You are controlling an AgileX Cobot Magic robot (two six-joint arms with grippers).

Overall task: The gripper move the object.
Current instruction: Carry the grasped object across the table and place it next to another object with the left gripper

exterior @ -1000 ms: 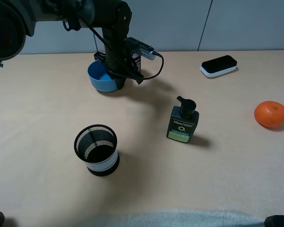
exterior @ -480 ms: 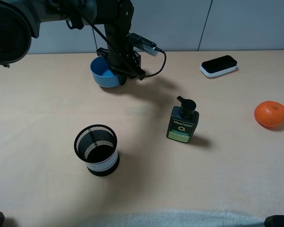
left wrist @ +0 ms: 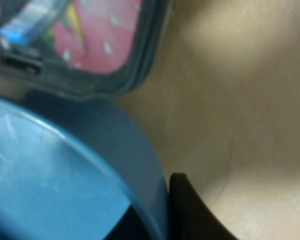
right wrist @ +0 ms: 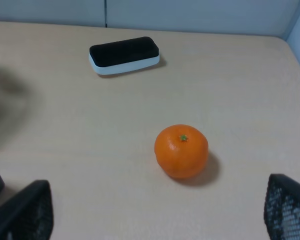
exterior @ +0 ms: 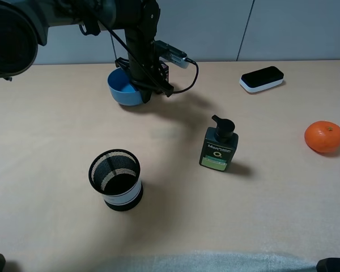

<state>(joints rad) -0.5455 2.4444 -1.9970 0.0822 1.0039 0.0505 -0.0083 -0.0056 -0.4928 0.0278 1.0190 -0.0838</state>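
Note:
The object, a plain blue bowl [exterior: 122,89], is at the back left of the table. My left gripper [exterior: 143,90] comes down from above and is shut on the bowl's right rim. In the left wrist view the bowl's wall [left wrist: 65,170] fills the near part, with one dark finger [left wrist: 190,212] against its outside. I cannot tell whether the bowl touches the table. In the right wrist view my right gripper [right wrist: 155,220] is open with nothing between its wide-set mesh-faced fingertips [right wrist: 25,210], above bare table.
A small pink strawberry-print box [left wrist: 90,40] stands just to the right of the bowl. A black mesh cup [exterior: 115,179] is front left and a dark pump bottle [exterior: 219,145] is mid-table. An orange [exterior: 323,136] and a black-and-white eraser [exterior: 262,79] lie on the right.
The left gripper and the blue bowl shifted slightly toward the back of the table a second ago, then stayed still. Nothing else moved.

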